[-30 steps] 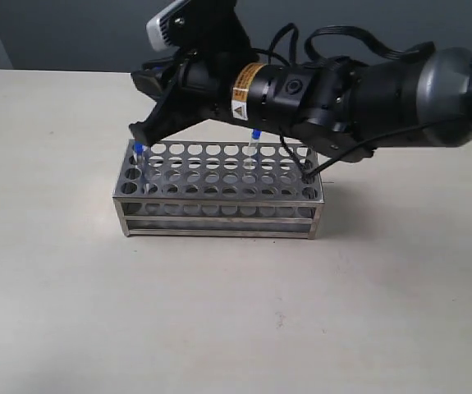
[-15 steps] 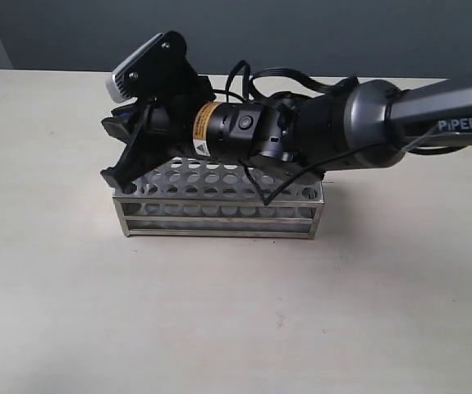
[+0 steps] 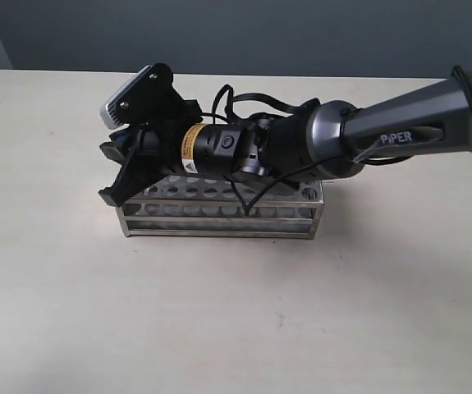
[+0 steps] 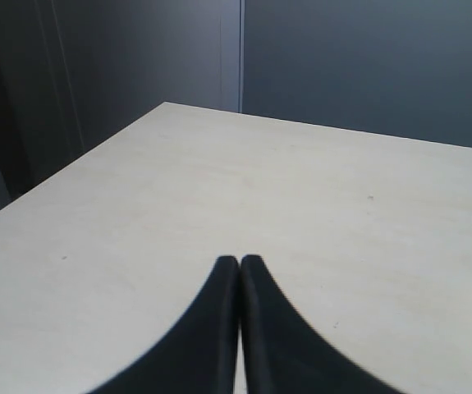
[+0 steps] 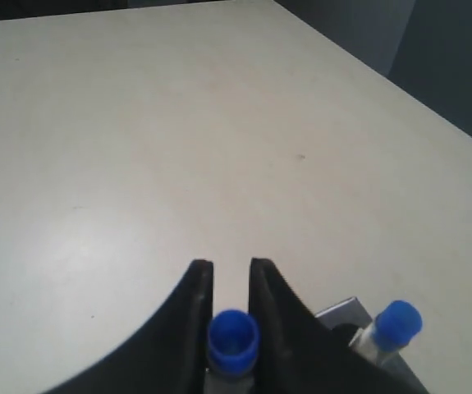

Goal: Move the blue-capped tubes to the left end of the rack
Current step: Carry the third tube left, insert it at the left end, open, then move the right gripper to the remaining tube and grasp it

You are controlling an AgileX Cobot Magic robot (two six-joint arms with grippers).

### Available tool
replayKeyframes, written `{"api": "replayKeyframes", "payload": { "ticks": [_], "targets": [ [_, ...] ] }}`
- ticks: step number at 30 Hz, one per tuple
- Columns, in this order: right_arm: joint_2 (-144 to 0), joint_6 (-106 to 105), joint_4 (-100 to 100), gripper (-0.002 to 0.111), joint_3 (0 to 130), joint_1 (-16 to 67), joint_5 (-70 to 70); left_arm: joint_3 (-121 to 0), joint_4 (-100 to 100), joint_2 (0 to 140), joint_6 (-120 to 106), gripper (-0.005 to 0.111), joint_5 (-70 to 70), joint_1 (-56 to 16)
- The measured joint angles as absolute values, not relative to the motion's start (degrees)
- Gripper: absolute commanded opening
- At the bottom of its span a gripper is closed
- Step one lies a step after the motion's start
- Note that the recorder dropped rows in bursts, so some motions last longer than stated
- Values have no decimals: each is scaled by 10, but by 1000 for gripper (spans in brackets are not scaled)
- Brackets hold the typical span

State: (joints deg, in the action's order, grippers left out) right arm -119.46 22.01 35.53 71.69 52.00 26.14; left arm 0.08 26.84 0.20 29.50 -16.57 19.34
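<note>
While the right tool [image 5: 229,265] is slightly open around a blue-capped tube [image 5: 233,338], left tool's [image 4: 240,261] tips touch.

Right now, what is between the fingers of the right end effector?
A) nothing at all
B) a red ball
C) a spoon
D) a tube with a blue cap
D: in the right wrist view, the right end effector has a blue-capped tube between its two black fingers.

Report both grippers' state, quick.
Left gripper: closed, fingers together, holding nothing.
Right gripper: slightly open around a blue-capped tube.
</note>
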Motion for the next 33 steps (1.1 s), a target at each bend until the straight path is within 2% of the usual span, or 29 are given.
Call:
{"api": "replayKeyframes", "payload": {
  "ticks": [9,15,22,27,33],
  "targets": [
    [-1190,236,375,30,732,521,207,1,268,2,295,1,-166,193],
    [-1113,237,374,30,732,509,152,1,268,2,295,1,-166,193],
    [-1026,240,370,30,718,418,148,1,268,2,295,1,-166,193],
    [-1018,240,345,30,646,350,163,1,268,2,295,1,-166,193],
    [-1018,242,341,30,582,330,187,1,268,2,295,1,-166,193]
  ]
}}
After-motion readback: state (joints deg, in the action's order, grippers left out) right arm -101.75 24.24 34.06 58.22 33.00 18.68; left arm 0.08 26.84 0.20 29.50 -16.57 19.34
